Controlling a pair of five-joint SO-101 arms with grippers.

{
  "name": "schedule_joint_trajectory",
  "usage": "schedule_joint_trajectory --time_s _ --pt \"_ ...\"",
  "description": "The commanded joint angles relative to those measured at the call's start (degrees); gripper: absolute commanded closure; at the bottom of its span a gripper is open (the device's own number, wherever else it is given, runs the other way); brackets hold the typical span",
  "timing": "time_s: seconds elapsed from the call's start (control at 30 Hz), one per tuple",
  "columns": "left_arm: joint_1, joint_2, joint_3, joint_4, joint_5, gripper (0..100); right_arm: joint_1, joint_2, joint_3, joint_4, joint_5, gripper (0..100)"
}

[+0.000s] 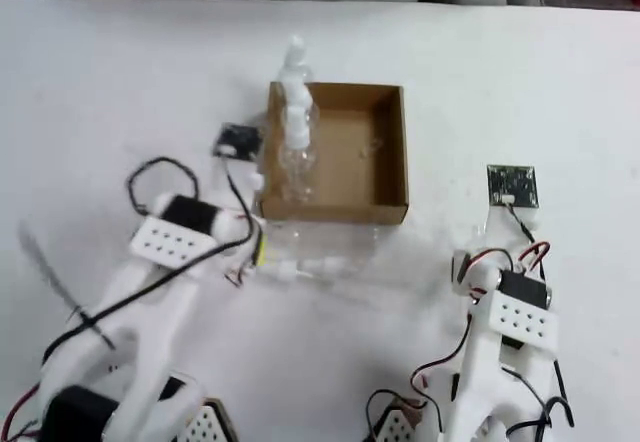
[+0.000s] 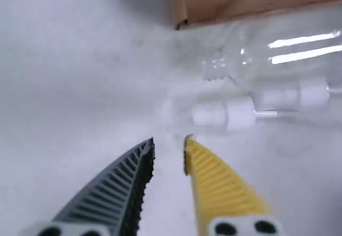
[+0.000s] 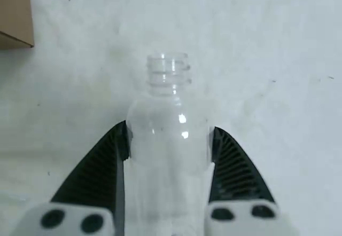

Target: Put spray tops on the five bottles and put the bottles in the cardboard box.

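The cardboard box (image 1: 385, 152) stands at the table's middle, its corner (image 2: 214, 4) close to my left gripper. Three clear bottles with white spray tops lean at the box's left wall. Just in front of the box lie a clear capless bottle (image 2: 256, 54) and two white spray tops (image 2: 224, 112) (image 2: 307, 93). My left gripper (image 2: 169, 141) hovers a little short of the nearer spray top, slightly open and holding nothing. Off to the right of the box, my right gripper (image 3: 170, 132) is shut on a capless clear bottle (image 3: 168, 118), whose threaded neck points away from the wrist.
The box's corner (image 3: 15, 12) shows beside the held bottle. Both arms' white bodies and loose cables (image 1: 150, 177) take up the near part of the table. White tabletop (image 1: 110, 82) lies open to the left, right and behind the box.
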Motion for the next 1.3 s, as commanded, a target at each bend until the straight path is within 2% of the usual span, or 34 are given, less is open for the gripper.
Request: schedule_joint_trajectory --time_s 0.0,0.23,0.33,0.43,0.7,0.83,0.97,1.27 --pt "3.4 1.4 -0.4 -3.6 1.3 83 -1.3 -0.9 -0.5 -0.9 -0.3 97.8" --pt "15.9 -6.4 0.4 -3.3 1.3 88 -1.4 -0.9 -0.5 -0.9 -0.3 97.8" --pt "20.2 -8.7 2.9 -6.6 1.3 92 -1.4 -0.9 -0.5 -0.9 -0.3 97.8" --pt "21.6 -8.0 5.9 -12.7 1.4 98 -1.4 -0.9 -0.5 -0.7 -0.3 97.8" --pt "23.2 1.1 7.5 -20.3 1.4 98 -1.5 -0.9 -0.5 -0.8 -0.2 97.8" --pt "21.7 8.7 6.9 -21.9 1.1 98 -1.5 -0.9 -0.5 -0.8 -0.2 97.8" --pt "18.2 10.6 4.3 -18.2 1.3 98 -1.5 -1.0 -0.5 -0.8 -0.2 97.8" --pt "2.9 10.5 4.3 -16.5 1.0 98 -1.5 -1.0 -0.5 -0.7 -0.2 97.8"
